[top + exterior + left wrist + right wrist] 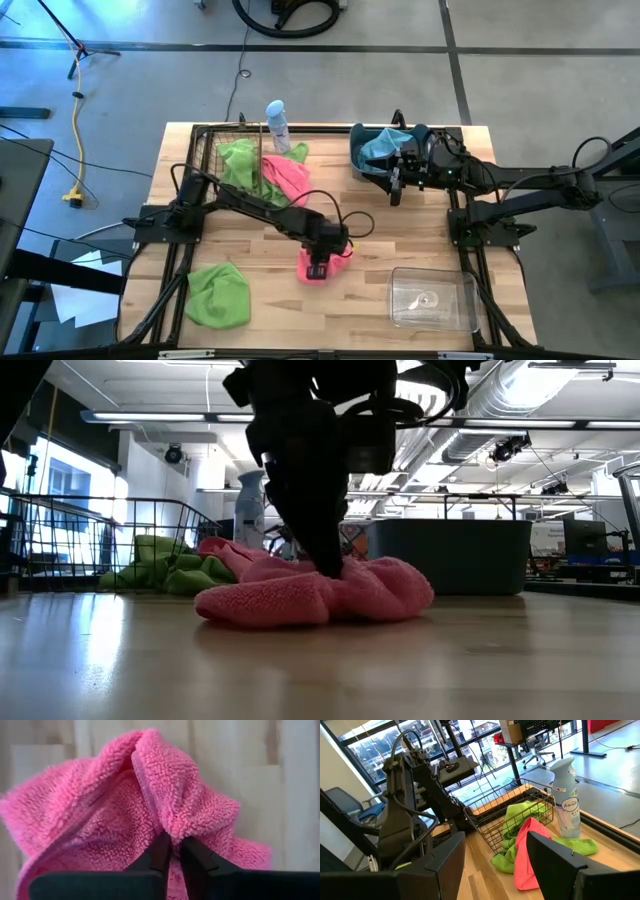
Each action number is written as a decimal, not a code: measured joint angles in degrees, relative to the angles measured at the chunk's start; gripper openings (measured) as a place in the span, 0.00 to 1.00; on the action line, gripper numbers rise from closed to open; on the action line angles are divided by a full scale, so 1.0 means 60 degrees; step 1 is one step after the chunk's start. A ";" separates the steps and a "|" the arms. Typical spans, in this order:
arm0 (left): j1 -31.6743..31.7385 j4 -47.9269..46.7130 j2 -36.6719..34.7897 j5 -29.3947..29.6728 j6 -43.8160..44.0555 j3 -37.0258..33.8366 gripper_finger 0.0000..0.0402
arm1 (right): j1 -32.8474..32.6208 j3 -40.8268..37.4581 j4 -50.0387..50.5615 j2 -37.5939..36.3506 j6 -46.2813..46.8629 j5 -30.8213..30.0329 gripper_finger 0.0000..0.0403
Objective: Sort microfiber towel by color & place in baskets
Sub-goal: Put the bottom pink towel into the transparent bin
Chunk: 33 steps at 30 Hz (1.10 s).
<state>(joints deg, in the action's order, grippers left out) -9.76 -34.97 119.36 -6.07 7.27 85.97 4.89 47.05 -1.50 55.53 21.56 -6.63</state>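
The wooden table [270, 300] carries everything. On its far side, toward the left, stands the black wire-mesh basket [215, 150] with a lime green towel [238, 160] lying in it and a pink towel [290, 172] draped over its rim onto the tabletop. At the far right sits the grey-blue tub [362, 160], holding a light teal-blue towel [383, 145]. The clear plastic box [432, 298] rests near the front right corner, and a second green towel [218, 293] lies loose at the front left.

The left arm reaches across the middle of the table, its left gripper [318, 265] down on a crumpled pink towel [115, 815] that rests on the wood; in the left wrist view the fingers [160, 857] stand nearly together, pinching a raised fold of that cloth. The right gripper [397, 188] hovers just beside the tub's near edge with its jaws parted and nothing between them.

A white-and-blue spray bottle [278, 124] stands upright just beside the wire basket's right end
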 joint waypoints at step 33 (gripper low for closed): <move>0.0047 -0.1155 -0.0756 0.1963 0.1205 -0.0004 0.62 | 0.0000 0.0000 0.0140 0.0000 0.0074 -0.0238 0.52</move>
<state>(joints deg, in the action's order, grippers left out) -9.47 -41.90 114.83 5.70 14.50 85.95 4.89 47.05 -0.66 55.53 22.00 -8.06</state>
